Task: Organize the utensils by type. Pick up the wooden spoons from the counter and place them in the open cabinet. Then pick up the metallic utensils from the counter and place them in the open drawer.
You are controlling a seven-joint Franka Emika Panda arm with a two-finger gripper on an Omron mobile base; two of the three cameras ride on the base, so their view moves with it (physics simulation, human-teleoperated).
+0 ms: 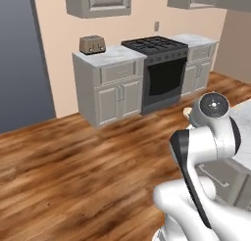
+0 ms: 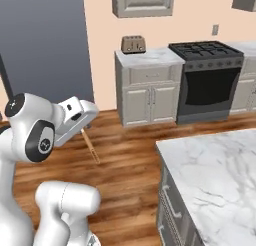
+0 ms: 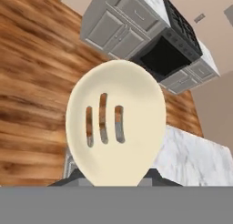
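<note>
Gripper point(image 3: 116, 184): closed on a pale cream slotted wooden spoon point(image 3: 116, 127) (three slots in its round bowl), carried above the brown plank floor point(image 1: 73, 161). Beside it, the white marble counter point(image 2: 215, 170). Beyond: black stove point(image 2: 207, 80); brown toaster point(image 2: 133, 44) on grey cabinets.

Bare white marble counter point(image 2: 215, 165)

White glossy arm point(image 1: 206, 152), rounded segments, dark joint bands, grey round caps.
</note>
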